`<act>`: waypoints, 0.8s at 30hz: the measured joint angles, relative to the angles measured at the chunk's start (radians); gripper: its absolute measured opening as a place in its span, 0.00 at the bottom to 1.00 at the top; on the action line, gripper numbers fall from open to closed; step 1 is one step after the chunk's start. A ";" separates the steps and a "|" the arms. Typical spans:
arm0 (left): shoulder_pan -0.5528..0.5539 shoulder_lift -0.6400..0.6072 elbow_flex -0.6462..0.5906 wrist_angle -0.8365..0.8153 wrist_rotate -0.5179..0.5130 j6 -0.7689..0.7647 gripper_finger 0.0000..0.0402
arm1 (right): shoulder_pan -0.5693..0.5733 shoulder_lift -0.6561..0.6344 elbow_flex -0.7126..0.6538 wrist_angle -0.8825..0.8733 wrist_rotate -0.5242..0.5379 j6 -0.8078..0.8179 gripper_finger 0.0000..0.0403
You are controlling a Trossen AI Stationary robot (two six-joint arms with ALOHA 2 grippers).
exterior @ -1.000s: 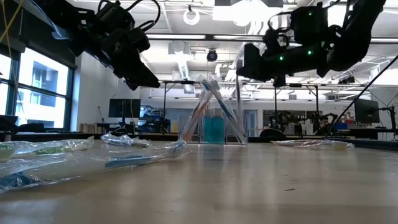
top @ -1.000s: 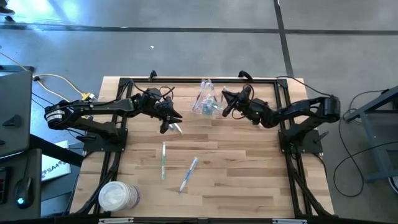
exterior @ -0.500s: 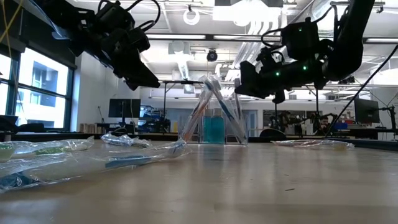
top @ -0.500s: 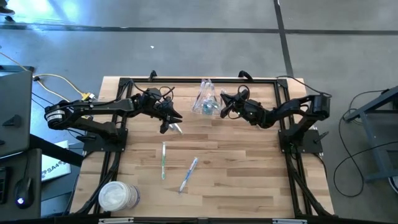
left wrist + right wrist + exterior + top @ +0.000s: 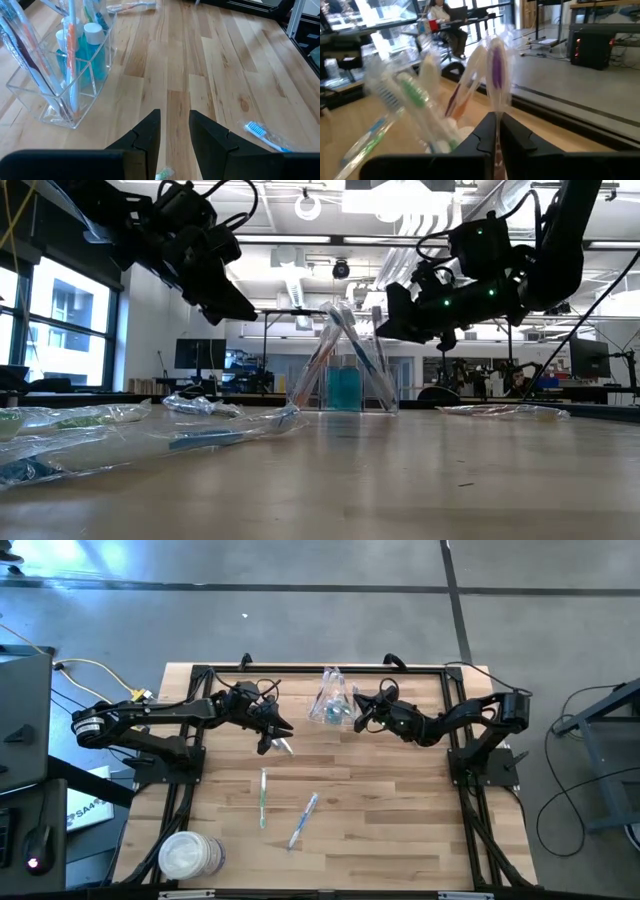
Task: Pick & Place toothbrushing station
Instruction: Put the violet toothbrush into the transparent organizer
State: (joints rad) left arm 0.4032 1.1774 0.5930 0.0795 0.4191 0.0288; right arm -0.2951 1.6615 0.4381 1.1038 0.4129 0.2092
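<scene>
Reaching in from its side, the right arm has swung closer to the clear holder since a second ago, while the left arm has not shifted. On the wooden surface [image 5: 400,820], the largest item is the stack of white discs [image 5: 188,856] at the near left corner, apart from the work. The clear plastic holder [image 5: 332,702] stands at the far middle of the surface, already stocked: wrapped toothbrushes lean out of it and white-capped bottles of blue-green liquid sit inside.

The right gripper [image 5: 360,715] hangs just beside the holder, its fingers pressed together on the thin wrapper of a purple toothbrush [image 5: 495,67], whose head stands up beside the brushes in the holder. The left gripper [image 5: 272,737] hovers above the surface to the holder's left, fingers parted a little; something pale seems to show at their tips in the high view, but I cannot tell whether it is held.

Two wrapped brushes lie loose nearer the front, a green toothbrush [image 5: 263,796] and a blue toothbrush [image 5: 303,818], close to each other but not touching.

These brushes look very light and stiff in the handle, yet their film sleeves are likely slippery and crinkle under pressure. A pinch across the handle near mid-length should hold best; gripping only the loose wrapper risks the brush sliding or swinging.
</scene>
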 joint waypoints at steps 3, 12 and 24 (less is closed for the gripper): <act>0.000 0.000 0.000 0.000 0.000 0.000 0.26 | 0.001 0.000 0.000 -0.003 -0.017 -0.002 0.09; 0.000 0.000 0.000 -0.010 0.000 -0.001 0.26 | 0.001 -0.012 -0.001 -0.002 -0.028 0.007 0.43; 0.000 -0.010 0.001 -0.049 0.124 -0.011 0.26 | 0.113 -0.193 -0.001 -0.139 0.044 -0.053 0.54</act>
State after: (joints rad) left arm 0.4034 1.1672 0.5938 0.0309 0.5426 0.0181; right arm -0.1825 1.4687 0.4370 0.9651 0.4568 0.1561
